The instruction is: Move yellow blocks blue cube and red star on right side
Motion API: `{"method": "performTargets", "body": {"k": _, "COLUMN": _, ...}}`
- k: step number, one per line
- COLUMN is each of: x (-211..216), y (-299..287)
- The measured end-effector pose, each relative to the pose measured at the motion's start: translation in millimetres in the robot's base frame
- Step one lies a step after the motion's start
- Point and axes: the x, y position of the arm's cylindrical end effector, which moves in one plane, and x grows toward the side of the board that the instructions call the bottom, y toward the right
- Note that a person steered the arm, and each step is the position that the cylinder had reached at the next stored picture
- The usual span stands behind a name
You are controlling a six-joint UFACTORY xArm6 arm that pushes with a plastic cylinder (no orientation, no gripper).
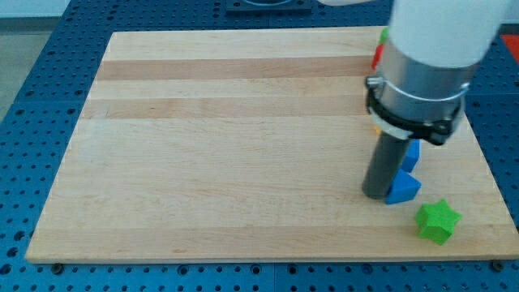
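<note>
The arm carries no jaws, only a rod whose tip (378, 195) rests on the bench (227, 162) touching the left side of a blue block (403, 188), likely shoving it rightward. Another blue piece (413, 154) sits just above. A green star (439, 221) lies near the bottom right. Red (377, 57) and green (383, 36) slivers peek out beside the arm; yellow blocks are hidden.
</note>
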Motion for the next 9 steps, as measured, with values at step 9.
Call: {"method": "performTargets", "body": {"k": 9, "x": -70.9, "y": 19.3}}
